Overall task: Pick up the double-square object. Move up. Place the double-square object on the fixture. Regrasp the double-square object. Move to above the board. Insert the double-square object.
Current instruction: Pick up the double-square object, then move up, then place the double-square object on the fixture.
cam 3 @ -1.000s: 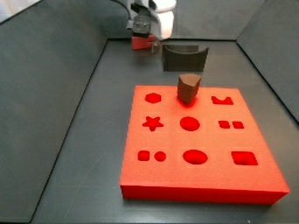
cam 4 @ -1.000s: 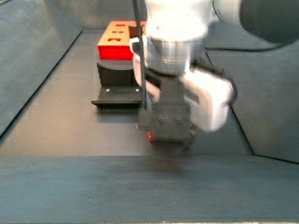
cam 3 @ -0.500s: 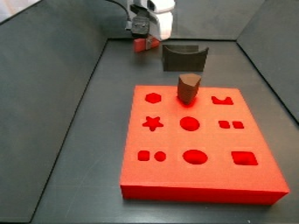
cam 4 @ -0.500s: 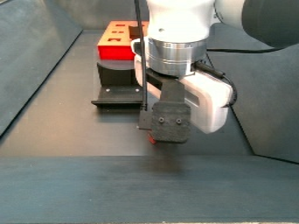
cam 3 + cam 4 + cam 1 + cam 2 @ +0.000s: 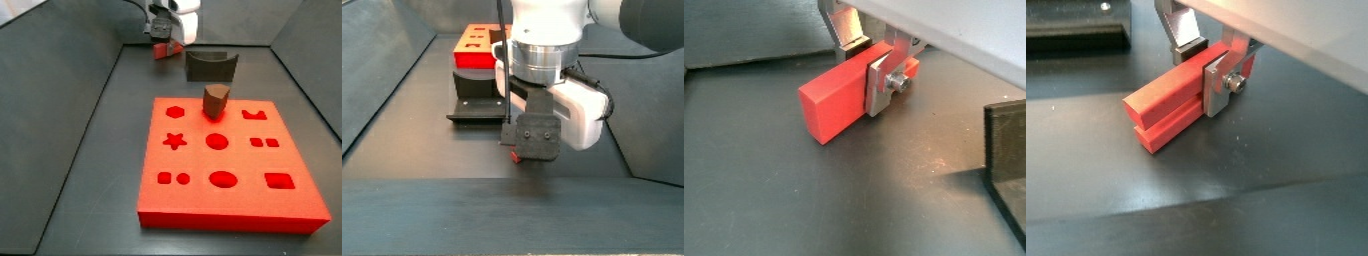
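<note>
The gripper (image 5: 871, 66) is clamped on the double-square object (image 5: 834, 93), a small flat red block; in both wrist views the silver finger plates (image 5: 1216, 84) press on its two broad faces, and most of the block sticks out past them over the dark floor (image 5: 791, 190). One end of the block is split by a slot, plain in a wrist view (image 5: 1166, 108), so it reads as two joined prongs. The block still rests on the floor in the wrist views.

In a side view the gripper (image 5: 166, 44) sits at about 12 o'clock of the scene, near the far wall, with the red block (image 5: 163, 49) just visible below it. The fixture (image 5: 209, 67), a dark block with a curved notch in its top, stands just beside it toward 3 o'clock, apart from it. The board (image 5: 230, 165), a big red slab with shaped holes, lies nearer the camera at about 6 o'clock of the fixture, and a brown peg (image 5: 215, 101) stands upright in it near its far edge.

In a side view taken from the opposite end, the gripper (image 5: 529, 148) fills the middle, a sliver of red (image 5: 515, 156) showing under it — the fixture (image 5: 477, 106) and board (image 5: 476, 45) lie behind at roughly 11 o'clock
</note>
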Controlling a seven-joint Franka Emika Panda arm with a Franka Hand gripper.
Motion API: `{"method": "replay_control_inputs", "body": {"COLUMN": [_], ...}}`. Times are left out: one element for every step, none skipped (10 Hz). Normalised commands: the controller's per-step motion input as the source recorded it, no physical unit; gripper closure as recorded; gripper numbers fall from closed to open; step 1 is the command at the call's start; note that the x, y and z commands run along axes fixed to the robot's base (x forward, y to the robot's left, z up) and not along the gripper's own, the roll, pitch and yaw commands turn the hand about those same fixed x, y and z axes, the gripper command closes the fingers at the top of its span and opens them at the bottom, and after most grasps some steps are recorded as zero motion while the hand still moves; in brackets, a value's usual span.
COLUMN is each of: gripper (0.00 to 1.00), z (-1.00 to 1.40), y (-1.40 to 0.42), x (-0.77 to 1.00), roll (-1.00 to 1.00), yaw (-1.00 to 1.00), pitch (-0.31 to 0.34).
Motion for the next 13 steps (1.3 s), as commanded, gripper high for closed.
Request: {"method": "replay_control_inputs", "body": {"gripper": [1.00, 1.00, 1.00, 1.00, 1.00, 1.00, 1.00, 1.00, 1.00, 1.00, 1.00, 1.00, 1.00], "z": [0.00, 0.00, 0.00, 0.83, 0.72, 0.59, 0.39, 0.28, 1.00, 1.00, 1.00, 1.00, 1.00], "y": [0.00, 0.00, 0.00, 0.00, 0.02, 0.01, 0.01, 0.01, 0.00, 0.00, 0.00, 0.00, 0.00], "x": [0.00, 0.00, 0.00, 0.00, -0.01, -0.02, -0.01, -0.01, 0.00, -0.01, -0.01, -0.02, -0.02], "roll": [0.00, 0.00, 0.00, 0.00, 0.00, 0.01, 0.03, 0.04, 0.00, 0.01, 0.02, 0.03, 0.05], "yaw": [0.00, 0.00, 0.00, 0.00, 0.02, 0.00, -0.01, -0.02, 0.00, 0.00, -0.01, -0.02, -0.02], "pitch": [0.000, 0.000, 0.000, 0.000, 0.039, 0.064, 0.078, 0.075, 0.000, 0.016, 0.026, 0.033, 0.040]}}
